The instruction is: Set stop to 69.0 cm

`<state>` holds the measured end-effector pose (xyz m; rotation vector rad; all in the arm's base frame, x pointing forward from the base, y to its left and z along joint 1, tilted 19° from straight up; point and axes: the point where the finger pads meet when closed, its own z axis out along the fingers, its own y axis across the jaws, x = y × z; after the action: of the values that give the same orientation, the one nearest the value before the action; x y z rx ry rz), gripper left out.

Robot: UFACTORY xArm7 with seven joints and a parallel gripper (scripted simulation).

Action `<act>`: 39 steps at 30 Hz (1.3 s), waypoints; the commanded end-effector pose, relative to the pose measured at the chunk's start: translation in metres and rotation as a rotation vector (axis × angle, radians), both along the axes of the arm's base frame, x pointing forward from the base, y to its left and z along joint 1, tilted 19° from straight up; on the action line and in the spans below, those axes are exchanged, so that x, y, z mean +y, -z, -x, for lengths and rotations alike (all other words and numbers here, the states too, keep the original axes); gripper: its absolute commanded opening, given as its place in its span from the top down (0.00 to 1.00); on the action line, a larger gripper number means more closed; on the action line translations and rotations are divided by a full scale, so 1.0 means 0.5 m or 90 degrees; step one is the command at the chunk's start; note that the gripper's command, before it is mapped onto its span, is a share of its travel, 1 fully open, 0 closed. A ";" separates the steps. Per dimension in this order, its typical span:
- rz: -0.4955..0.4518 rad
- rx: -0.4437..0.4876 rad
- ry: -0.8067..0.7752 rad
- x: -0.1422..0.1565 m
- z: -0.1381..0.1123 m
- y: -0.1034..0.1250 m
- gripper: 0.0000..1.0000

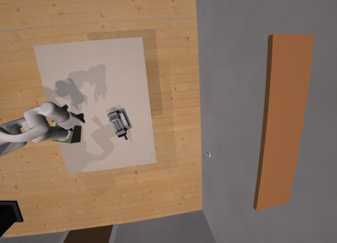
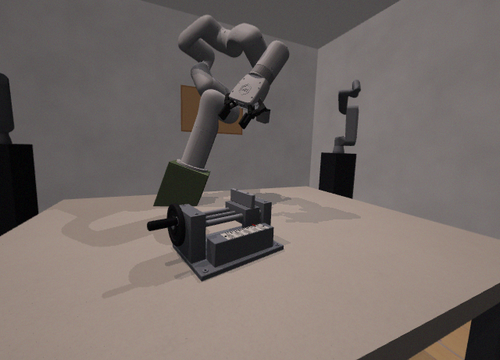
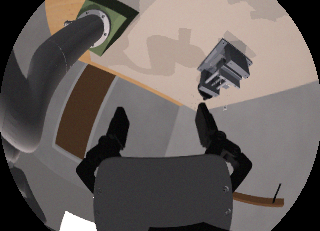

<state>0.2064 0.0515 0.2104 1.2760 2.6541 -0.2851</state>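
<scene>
The gripper (image 2: 244, 113) hung open and empty, high above the handwheel (image 2: 176, 224), which stood on the desk (image 2: 363, 267).

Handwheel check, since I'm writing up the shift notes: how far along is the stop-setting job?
Nothing looks done yet. The end effector hangs open and empty, high above the table, well clear of the handwheel and its black handle. In hand: only the approach. Left: reach the handle, grip it, crank the stop along the scale to the target, then release.
</scene>
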 end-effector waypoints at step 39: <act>-0.129 -0.133 1.116 -0.050 -0.299 -0.082 0.00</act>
<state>0.3303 0.0359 0.2493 2.8792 1.0613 -0.0518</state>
